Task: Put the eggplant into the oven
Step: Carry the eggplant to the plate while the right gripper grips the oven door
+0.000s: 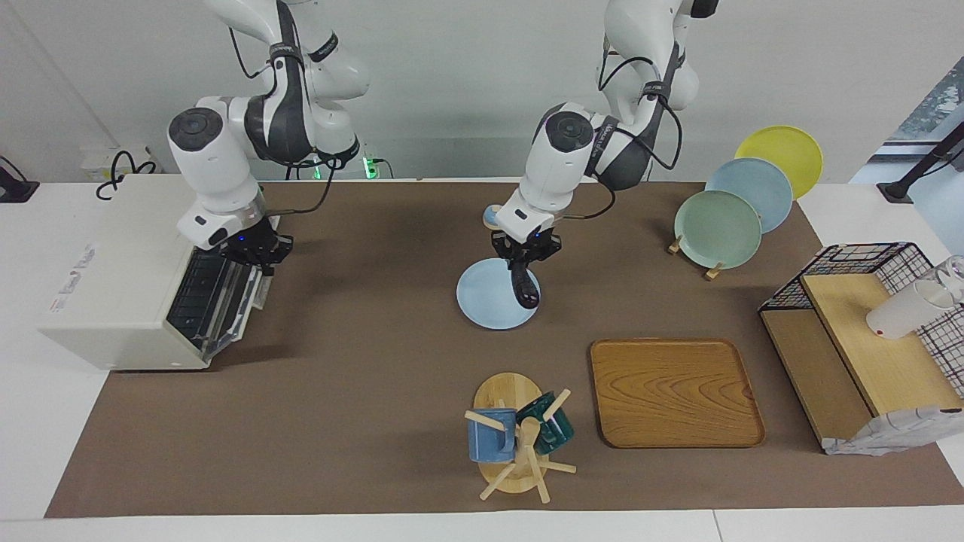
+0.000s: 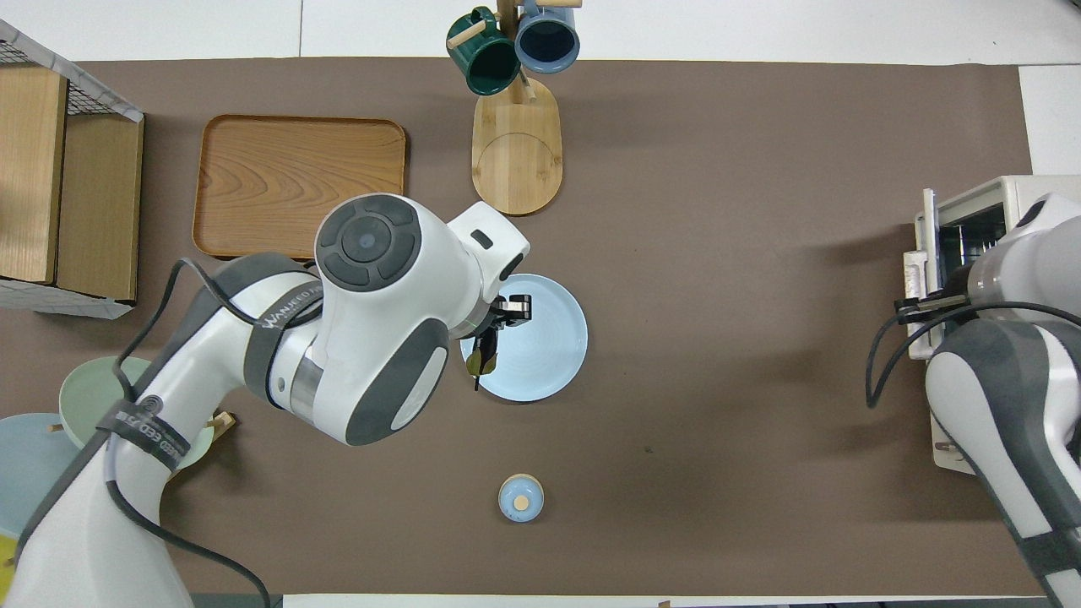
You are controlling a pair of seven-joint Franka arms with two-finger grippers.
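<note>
Left gripper: fingers closed around the middle of the eggplant, which lies roughly level in the grip, dark and glossy, clear of any surface. The load is in the air over the pale blue plate at the middle of the table; in the overhead view the arm covers most of the eggplant and only the stem shows.

Right gripper: fingers closed at the upper edge of the oven door, on what appears to be the handle, which shows past the fingers. The door is only partly open, still being pulled down, and the wire rack is exposed. The oven sits at the right arm's end of the table.

Step in hand, as judged: transfer of the eggplant to the pale blue plate, with the door being pulled down by the right arm.

Next move calls for: lowering the eggplant onto the pale blue plate and releasing it there
</note>
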